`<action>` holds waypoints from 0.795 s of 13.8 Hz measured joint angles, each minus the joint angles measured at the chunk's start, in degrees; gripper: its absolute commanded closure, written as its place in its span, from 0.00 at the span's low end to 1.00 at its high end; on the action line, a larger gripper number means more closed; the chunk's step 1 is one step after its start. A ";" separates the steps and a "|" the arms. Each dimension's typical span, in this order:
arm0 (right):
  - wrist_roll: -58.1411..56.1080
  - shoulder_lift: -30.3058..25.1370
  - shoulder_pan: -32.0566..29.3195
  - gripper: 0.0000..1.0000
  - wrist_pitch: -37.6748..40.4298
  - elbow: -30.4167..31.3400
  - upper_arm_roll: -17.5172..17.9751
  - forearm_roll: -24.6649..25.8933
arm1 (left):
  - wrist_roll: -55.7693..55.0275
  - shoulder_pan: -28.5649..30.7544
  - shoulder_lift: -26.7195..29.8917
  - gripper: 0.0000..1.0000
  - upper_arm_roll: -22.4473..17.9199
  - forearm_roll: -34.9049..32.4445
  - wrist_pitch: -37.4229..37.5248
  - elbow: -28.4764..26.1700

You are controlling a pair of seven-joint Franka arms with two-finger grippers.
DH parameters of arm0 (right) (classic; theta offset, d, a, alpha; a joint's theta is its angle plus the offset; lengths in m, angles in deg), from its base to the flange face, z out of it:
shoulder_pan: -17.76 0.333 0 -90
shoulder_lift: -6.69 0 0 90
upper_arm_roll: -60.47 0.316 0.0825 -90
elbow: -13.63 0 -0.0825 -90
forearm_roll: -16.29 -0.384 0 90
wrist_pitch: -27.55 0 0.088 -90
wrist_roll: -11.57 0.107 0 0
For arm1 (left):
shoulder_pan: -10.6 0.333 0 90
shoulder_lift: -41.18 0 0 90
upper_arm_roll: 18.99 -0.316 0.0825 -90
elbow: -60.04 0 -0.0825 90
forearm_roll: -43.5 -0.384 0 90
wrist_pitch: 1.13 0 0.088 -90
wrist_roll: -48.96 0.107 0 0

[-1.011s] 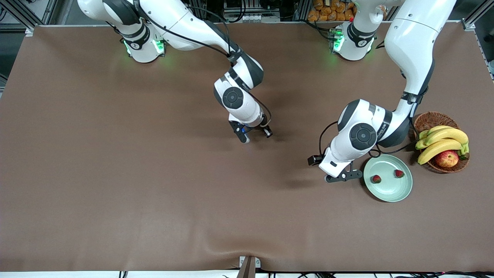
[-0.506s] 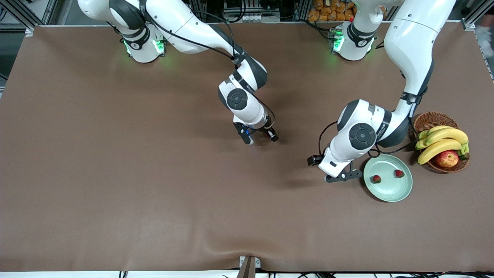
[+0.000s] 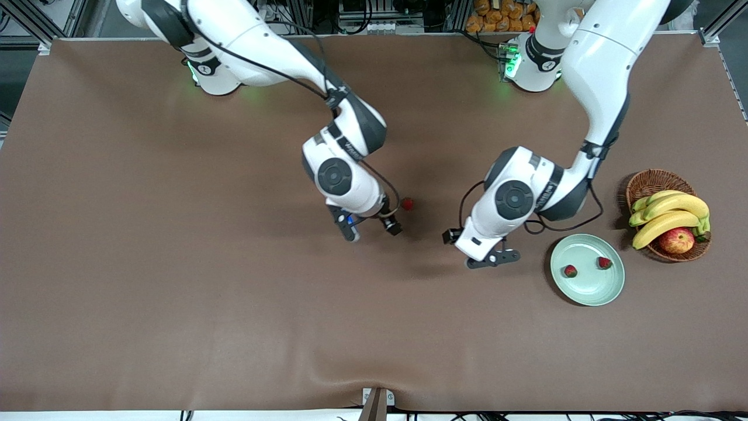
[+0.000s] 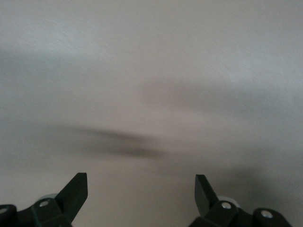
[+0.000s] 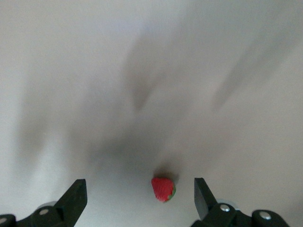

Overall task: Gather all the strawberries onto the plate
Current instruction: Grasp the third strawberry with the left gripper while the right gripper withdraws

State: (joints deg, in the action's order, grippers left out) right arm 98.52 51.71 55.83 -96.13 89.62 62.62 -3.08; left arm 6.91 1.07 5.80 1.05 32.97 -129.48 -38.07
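So, starting at the right arm's end: got the right end effector hanging over the middle of the worktop, fingers spread wide, gripping nothing. Same story in its wrist view, end effector gaping, with one strawberry lying on the worktop between the two fingers and touching neither. From the front, can spot that strawberry loose on the bare brown surface just beside the fingers, well apart from the plate.

Moving along: left end effector over empty worktop, near the plate's rim but not above it. Fingers apart there too, nothing between them, as seen plainly from its own wrist camera, only blurry grey surface underneath.

Next up, pale green plate toward the left arm's end, holding two strawberries: one close to the rim nearest the left end effector, the other toward the basket side. Not touching each other.

Last, wicker basket just beside the plate, loaded with bananas and an apple.
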 measured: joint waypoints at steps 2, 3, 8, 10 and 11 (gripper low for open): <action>-6.50 -1.82 -2.78 0.00 5.60 -0.23 -0.07 0.44 | -2.30 -2.73 -0.57 0.00 0.05 0.00 -0.04 0.38; -9.73 -2.82 -4.46 0.00 8.37 -0.28 -0.14 0.48 | -3.44 -4.48 -1.06 0.00 0.08 0.00 -0.09 0.80; -23.83 -8.02 -14.54 0.00 20.16 -0.37 -0.33 0.51 | -5.26 -13.11 -5.22 0.00 -0.07 0.00 -0.22 4.47; -28.98 -9.73 -17.84 0.00 23.42 -0.36 -0.32 0.51 | -3.09 -14.14 -6.59 0.00 -0.11 0.00 -0.22 4.92; -31.39 -10.33 -19.16 0.00 24.55 -0.35 -0.31 0.52 | -1.79 -14.39 -7.12 0.00 -0.14 0.00 -0.22 5.02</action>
State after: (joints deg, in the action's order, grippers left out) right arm 67.14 41.37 36.66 -71.58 89.27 62.31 -2.57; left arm 5.12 -13.32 -1.32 0.92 32.96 -129.71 -33.05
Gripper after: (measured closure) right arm 0.000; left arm 0.000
